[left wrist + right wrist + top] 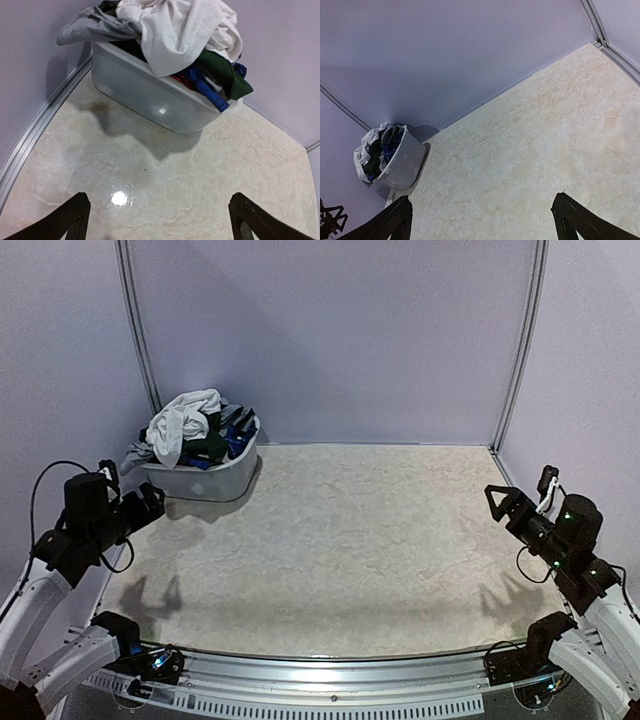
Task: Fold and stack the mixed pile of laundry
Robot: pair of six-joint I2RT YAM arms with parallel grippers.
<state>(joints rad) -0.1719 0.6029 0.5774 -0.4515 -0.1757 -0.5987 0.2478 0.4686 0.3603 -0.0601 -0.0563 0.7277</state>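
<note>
Two grippers, both empty. Left gripper hangs at the table's 9 o'clock edge, fingers spread wide with nothing between them. Right gripper is at the 3 o'clock edge, equally wide, with only bare tabletop beneath. Nothing folded or stacked yet. Farther back, at about 10 o'clock on the table near the corner, sits the basket, with the pile heaped above its rim. From the left gripper the pile lies near, at roughly 1 o'clock in the top view and dead ahead at 12 in the left wrist view, not touching. From the right gripper it is well apart, across the table at about 10 o'clock. On top is a white piece, bunched and draped over the near rim. A grey shirt trails over the rim towards 9 o'clock, while green cloth and blue cloth spill out at 3 o'clock. Judgement: all of it is light, limp and non-fragile, and it will sag and trail when lifted. The pieces look tangled, so one may drag its neighbours, or the light basket, along with it. Best hold looks like a pinch on a raised fold of the white piece at the crown, or on the grey overhang, taken by the left arm, with the lift high enough to clear the rim.
</note>
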